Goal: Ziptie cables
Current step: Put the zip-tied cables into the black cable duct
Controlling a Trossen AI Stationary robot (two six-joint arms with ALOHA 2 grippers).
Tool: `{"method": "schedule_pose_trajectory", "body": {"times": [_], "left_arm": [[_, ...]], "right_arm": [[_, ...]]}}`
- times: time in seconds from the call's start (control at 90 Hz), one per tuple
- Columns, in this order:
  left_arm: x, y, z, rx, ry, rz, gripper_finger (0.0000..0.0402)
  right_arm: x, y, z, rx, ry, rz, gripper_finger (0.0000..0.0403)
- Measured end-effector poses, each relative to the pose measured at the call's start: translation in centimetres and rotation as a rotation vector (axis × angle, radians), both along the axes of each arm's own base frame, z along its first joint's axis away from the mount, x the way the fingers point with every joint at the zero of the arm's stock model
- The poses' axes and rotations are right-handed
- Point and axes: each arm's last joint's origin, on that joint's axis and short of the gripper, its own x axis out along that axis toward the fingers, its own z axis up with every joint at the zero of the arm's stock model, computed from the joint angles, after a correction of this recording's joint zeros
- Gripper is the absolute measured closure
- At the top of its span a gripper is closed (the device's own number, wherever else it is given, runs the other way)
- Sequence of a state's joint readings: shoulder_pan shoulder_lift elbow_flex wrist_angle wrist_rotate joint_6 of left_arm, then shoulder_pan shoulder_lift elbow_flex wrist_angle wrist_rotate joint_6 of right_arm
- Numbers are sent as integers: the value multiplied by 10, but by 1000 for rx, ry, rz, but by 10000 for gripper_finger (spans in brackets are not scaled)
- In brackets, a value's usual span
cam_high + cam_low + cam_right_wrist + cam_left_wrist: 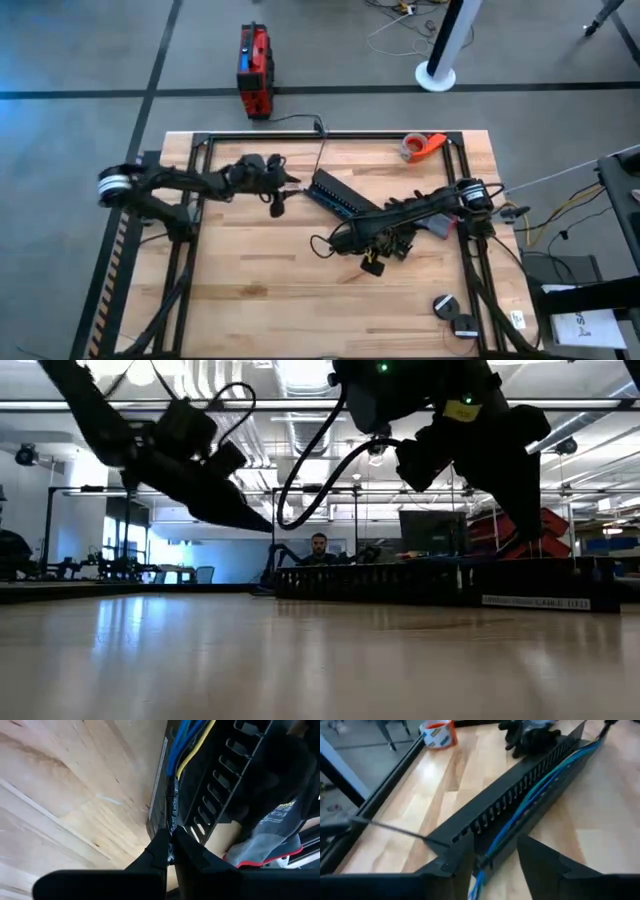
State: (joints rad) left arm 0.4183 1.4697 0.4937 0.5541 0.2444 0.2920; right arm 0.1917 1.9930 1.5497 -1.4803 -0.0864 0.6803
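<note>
Right tool [170,851] pinches the blue and yellow thin cables [182,742] in the black slotted plastic rail [520,805]; left tool [492,855] hovers open. Bundling step; next the ziptie needs pulling tight.

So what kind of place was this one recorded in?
Likely a robotics lab or workshop: a wooden bench in a black frame, exposed ceiling ducts, monitors and a person seated at desks behind.

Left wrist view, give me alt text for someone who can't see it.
The left tool, fingers open, faces the end of a black slotted rail lying on the wooden table, with blue and green cables running along inside it. A tape roll sits beyond.
</note>
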Motion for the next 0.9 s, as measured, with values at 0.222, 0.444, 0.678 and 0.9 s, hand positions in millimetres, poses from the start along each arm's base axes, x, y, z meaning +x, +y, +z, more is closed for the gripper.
{"method": "schedule_pose_trajectory", "body": {"times": [0.222, 0.444, 0.678, 0.9], "left_arm": [[27, 10, -17, -6, 72, -74, 201], [49, 19, -39, -40, 177, -64, 211], [56, 20, -48, -87, 284, -78, 274], [47, 12, -34, -156, 391, -97, 384]], "right_arm": [[0, 2, 0, 1, -7, 7, 403], [3, 3, -1, 9, -42, 7, 403], [4, 3, -2, 14, -50, 17, 403], [0, 1, 1, 0, -12, 85, 403]]}}
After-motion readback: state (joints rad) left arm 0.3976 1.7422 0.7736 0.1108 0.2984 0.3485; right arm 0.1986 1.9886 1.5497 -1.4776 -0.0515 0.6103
